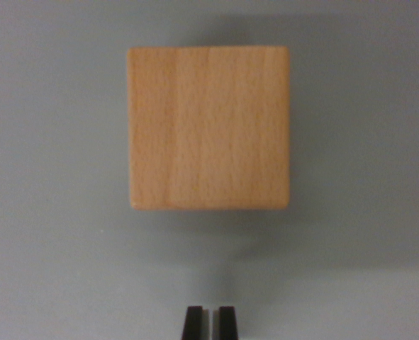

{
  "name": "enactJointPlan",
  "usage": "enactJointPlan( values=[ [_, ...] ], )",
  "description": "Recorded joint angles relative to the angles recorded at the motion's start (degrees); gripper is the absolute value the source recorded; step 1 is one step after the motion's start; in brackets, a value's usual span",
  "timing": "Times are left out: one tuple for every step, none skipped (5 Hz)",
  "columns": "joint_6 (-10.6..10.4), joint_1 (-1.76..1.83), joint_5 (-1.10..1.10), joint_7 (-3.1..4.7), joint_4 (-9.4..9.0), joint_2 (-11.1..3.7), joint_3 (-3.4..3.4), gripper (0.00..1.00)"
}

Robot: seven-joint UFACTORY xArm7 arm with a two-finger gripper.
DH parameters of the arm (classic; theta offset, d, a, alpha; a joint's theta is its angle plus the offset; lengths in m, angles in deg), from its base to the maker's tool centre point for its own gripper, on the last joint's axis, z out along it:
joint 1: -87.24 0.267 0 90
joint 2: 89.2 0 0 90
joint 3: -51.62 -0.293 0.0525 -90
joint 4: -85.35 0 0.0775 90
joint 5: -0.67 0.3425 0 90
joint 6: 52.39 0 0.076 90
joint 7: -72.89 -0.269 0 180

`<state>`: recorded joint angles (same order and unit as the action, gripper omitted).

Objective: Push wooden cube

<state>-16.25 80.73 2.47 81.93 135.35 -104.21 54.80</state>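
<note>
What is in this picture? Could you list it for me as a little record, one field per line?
view: wrist camera looking straight down
object: wooden cube, light wood with vertical grain, edges square to the picture
surface: plain grey table
gripper: gripper, two dark fingertips at the bottom edge, close together with only a thin slit between them
gripper holding: nothing
contact: none; a strip of bare table lies between fingertips and cube
alignment: gripper sits roughly in line with the cube's middle
other items: none visible
</note>
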Motion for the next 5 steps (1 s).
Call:
enactJointPlan(
  values=[
    [0.1, 0.00, 0.00, -0.01, 0.15, -0.10, 0.00, 1.00],
    [0.1, 0.00, 0.00, -0.01, 0.15, -0.10, 0.00, 1.00],
    [0.3, 0.02, 0.01, -0.06, 0.86, -0.54, -0.03, 1.00],
    [0.3, 0.02, 0.01, -0.06, 0.86, -0.54, -0.03, 1.00],
    [0.8, 0.05, 0.02, -0.14, 2.07, -1.30, -0.07, 1.00]
  ],
)
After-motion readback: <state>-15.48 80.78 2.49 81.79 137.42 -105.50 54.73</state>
